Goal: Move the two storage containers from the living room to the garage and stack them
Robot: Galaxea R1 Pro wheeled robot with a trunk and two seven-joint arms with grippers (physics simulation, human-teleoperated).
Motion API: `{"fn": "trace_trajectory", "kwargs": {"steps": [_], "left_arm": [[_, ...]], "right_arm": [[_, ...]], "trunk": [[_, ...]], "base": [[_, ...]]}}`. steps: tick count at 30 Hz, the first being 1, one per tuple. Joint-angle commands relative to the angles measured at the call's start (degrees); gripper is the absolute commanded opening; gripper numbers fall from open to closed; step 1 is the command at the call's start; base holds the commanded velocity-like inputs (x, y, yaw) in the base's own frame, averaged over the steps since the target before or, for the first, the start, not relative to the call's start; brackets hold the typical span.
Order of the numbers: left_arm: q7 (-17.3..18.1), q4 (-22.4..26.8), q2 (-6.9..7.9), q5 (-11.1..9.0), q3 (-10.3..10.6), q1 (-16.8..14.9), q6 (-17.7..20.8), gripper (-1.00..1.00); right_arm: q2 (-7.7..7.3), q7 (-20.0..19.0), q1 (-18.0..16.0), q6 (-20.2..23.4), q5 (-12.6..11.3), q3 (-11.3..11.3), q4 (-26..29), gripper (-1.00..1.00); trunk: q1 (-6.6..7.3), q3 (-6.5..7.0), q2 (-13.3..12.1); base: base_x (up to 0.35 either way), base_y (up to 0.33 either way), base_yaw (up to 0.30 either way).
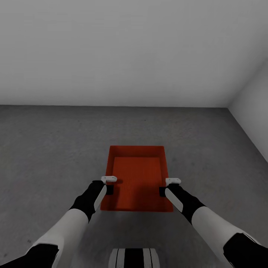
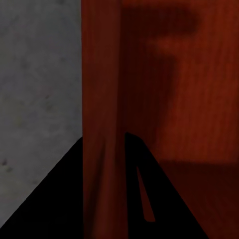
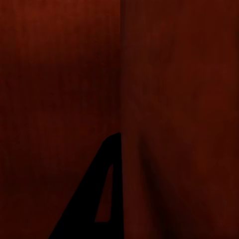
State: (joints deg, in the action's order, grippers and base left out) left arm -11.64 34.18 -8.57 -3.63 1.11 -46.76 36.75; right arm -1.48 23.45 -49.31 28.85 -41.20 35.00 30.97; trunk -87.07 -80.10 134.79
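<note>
One red-orange storage container (image 1: 137, 178) lies lidless and empty in front of me over the dark grey floor (image 1: 48, 156) of the garage. My left gripper (image 1: 108, 186) is shut on its left side wall and my right gripper (image 1: 167, 187) is shut on its right side wall, both near the container's near end. In the left wrist view the thin red wall (image 2: 102, 99) runs between my black fingers (image 2: 59, 199), with the floor (image 2: 40, 74) beside it. The right wrist view has the container's wall (image 3: 164, 99) against one black finger (image 3: 94, 204). I cannot tell whether the container rests on the floor or hangs just above it.
A plain white wall (image 1: 111, 52) closes the room ahead, and a second white wall (image 1: 253, 111) meets it at the right corner. Bare grey floor spreads to the left and beyond the container. My own base (image 1: 134, 258) shows at the bottom edge.
</note>
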Motion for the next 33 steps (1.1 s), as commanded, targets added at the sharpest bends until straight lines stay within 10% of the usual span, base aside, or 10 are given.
{"fn": "trace_trajectory", "kwargs": {"steps": [1, 33], "left_arm": [[-0.58, 0.01, 0.05, -0.31, 0.12, 0.00, 0.32, -1.00], [-0.60, 0.07, 0.00, -0.38, 0.12, 0.00, 0.25, -1.00]], "right_arm": [[-3.27, 0.90, -0.09, -1.08, 2.77, -2.83, 0.14, -1.00], [-3.22, 0.66, -0.09, -1.01, 2.87, -2.75, 0.14, -1.00]], "trunk": [[-0.21, -0.31, 0.43], [-0.87, -1.42, 1.64]], "base": [[0.000, 0.000, 0.000], [0.000, 0.000, 0.000]]}}
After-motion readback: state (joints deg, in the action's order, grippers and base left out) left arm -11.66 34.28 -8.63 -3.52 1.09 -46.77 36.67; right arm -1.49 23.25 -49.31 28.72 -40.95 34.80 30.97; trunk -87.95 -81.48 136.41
